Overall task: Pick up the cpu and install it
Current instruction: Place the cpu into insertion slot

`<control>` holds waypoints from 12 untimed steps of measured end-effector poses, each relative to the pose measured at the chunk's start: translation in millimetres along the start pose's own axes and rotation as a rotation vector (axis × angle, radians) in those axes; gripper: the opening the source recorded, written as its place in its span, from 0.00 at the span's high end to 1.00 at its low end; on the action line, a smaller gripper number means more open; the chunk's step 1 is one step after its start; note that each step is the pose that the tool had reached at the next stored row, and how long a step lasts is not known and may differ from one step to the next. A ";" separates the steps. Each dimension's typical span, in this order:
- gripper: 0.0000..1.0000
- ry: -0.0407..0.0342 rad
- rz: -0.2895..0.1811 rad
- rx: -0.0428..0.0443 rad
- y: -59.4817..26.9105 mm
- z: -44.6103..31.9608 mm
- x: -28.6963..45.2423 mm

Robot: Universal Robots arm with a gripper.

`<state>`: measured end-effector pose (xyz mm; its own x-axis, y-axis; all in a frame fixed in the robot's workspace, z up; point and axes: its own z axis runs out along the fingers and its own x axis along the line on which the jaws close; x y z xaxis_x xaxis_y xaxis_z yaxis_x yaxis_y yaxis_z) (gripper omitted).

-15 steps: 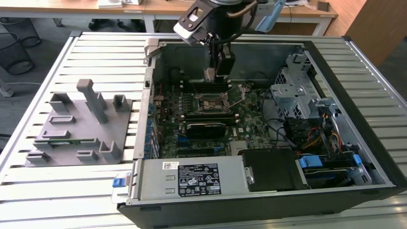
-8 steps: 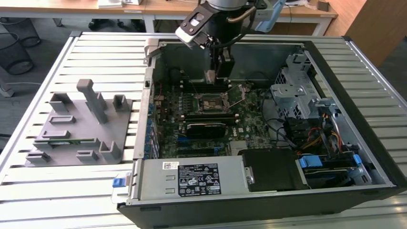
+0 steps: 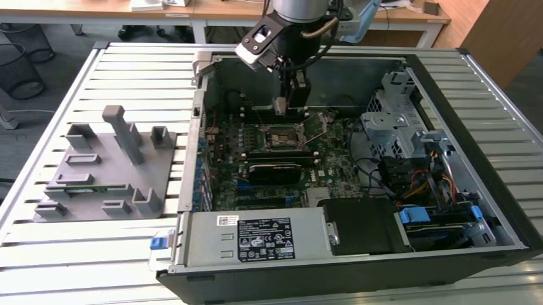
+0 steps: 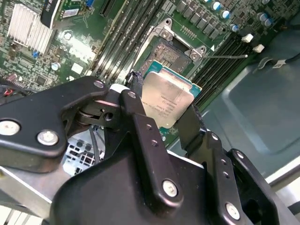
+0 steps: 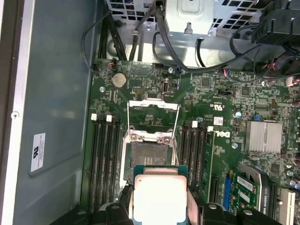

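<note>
The cpu, a flat square chip with a silver top and a thin green edge, sits between my fingers. My gripper is shut on it. In the second wrist view the cpu is held by its two opposite edges in my gripper, tilted above the board. The black socket lies open just beyond the chip, its metal frame swung up. In the exterior view my gripper hangs inside the computer case, a little above and behind the socket.
Memory slots flank the socket on both sides. A finned heatsink sits on the board. In the exterior view the power supply, drive cage and cables crowd the case. A grey fixture stands on the slatted table.
</note>
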<state>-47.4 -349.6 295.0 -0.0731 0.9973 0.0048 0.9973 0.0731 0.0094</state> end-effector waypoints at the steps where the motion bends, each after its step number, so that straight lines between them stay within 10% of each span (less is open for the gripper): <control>1: 0.46 -0.0002 0.000 0.0001 0.0 1.7 0.7; 12: 0.46 0.0002 0.004 0.0000 0.9 19.7 5.8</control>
<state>-46.8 -343.7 275.3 -0.0691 0.9976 0.0050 0.9976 0.0690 0.0094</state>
